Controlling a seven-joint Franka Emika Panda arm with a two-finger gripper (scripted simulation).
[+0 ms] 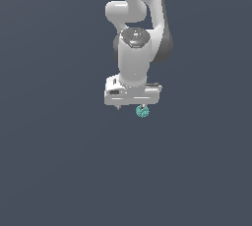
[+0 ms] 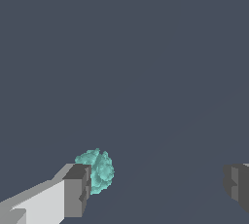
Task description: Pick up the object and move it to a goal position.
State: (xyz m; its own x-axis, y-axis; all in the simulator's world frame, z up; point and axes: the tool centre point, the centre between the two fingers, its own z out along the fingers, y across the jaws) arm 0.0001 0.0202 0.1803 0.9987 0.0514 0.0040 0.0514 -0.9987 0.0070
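Observation:
The object [image 2: 98, 169] is a small teal-green knobbly lump. In the wrist view it lies right against one dark fingertip [image 2: 78, 189], partly hidden by it; the other fingertip [image 2: 237, 185] is far from it. My gripper [image 2: 158, 186] is open wide and holds nothing. In the exterior view the object [image 1: 142, 112] sits just under the gripper's finger on the exterior view's right, and the gripper [image 1: 130, 107] points straight down over it, off-centre from the lump.
The white arm [image 1: 135, 48] rises behind the gripper to the top of the exterior view. All around is plain dark grey-blue ground [image 1: 59, 161].

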